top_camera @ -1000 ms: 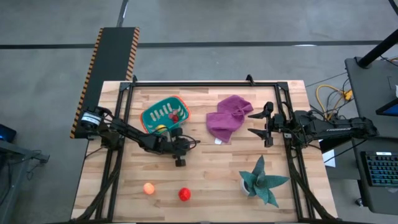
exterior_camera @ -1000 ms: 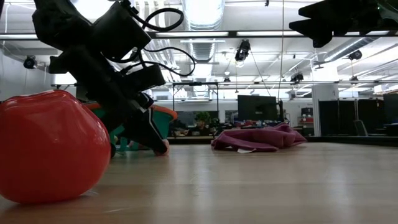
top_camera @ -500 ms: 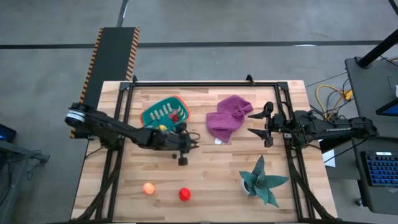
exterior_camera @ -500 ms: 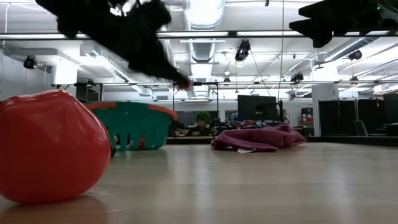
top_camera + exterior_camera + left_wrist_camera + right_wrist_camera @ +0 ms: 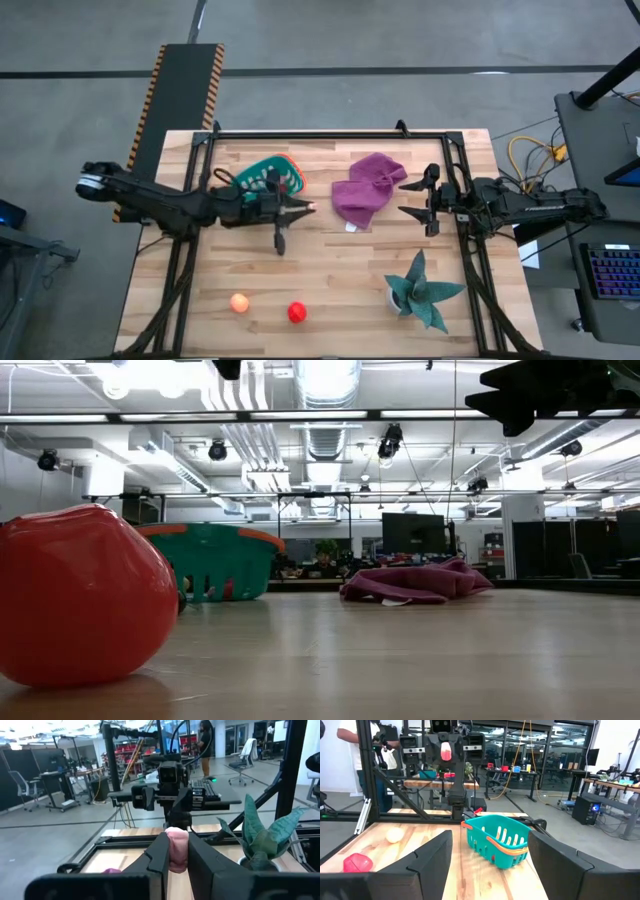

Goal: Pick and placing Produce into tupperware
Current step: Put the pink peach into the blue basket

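**A:** ok so where are we on this one? Going big to small: table [image 5: 340, 290] fills the middle of the high view, basket [image 5: 266, 180] sits upper left of centre, purple cloth [image 5: 366, 187] just right of it, spiky plant [image 5: 421, 291] lower right.

**B:** yeah, and the left gripper [image 5: 308, 207] is right beside the basket's right end, pointing toward the cloth. Its wrist cam shows the fingers clamped on a small pink bit [image 5: 177, 850]. So I'd call this the carry step: piece lifted, not dropped in yet.

**A:** anything already in the basket?

**B:** looks like some red bits near its right end in the high view, too small to say more. Still loose on the table: orange ball [image 5: 239, 302] and red ball [image 5: 296, 313], side by side but apart, lower left of centre. The red one is the huge blob at the left edge of the low view.

**A:** right arm doing anything?

**B:** nope, the right gripper [image 5: 414, 199] hangs at right of centre past the cloth, fingers spread wide, nothing in them.

**A:** so next move?

**B:** my guess: swing the pink bit back over the basket opening, get clear above the rim, then let go. The gripper's just outside it now.
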Controlling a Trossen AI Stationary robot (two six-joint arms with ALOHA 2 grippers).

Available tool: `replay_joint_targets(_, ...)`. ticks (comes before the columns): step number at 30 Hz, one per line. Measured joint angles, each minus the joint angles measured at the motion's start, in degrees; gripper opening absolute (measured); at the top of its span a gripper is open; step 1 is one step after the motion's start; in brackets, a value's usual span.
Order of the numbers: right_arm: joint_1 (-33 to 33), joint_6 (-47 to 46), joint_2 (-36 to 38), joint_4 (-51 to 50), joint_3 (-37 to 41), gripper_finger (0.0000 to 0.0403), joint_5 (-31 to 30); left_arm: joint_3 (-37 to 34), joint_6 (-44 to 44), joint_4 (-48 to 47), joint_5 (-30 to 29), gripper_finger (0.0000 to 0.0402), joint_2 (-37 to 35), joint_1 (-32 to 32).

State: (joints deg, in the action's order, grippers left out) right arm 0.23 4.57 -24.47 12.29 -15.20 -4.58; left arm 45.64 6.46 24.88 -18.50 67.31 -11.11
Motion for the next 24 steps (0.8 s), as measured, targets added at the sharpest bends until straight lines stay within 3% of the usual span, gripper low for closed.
replay_joint_targets(7, 0.0, 0.0, 0.0, 0.0, 0.0, 0.0251, 0.0, -0.1, 0.4, 0.0, 0.9, 0.0029, -0.4, 0.0)
replay_joint_targets(12, 0.0, 0.1, 0.0, 0.0, 0.0, 0.0250, 0.0, -0.1, -0.1, 0.8, 7.6, 0.0029, -0.3, 0.1)
replay_joint_targets(15, 0.0, 0.2, 0.0, 0.0, 0.0, 0.0252, 0.0, -0.2, 0.5, 2.8, 18.6, 0.0029, -0.3, 0.2)
replay_joint_targets(20, 0.0, 0.2, 0.0, 0.0, 0.0, 0.0252, 0.0, -0.2, 3.9, 9.4, 50.7, 0.0029, -0.3, 0.1)
replay_joint_targets(22, 0.0, 0.2, 0.0, 0.0, 0.0, 0.0250, 0.0, -0.2, 3.0, 12.0, 57.5, 0.0029, -0.3, 0.1)
replay_joint_targets(24, 0.0, 0.2, 0.0, 0.0, 0.0, 0.0248, 0.0, -0.2, 3.0, 13.1, 59.8, 0.0029, -0.5, 0.1)
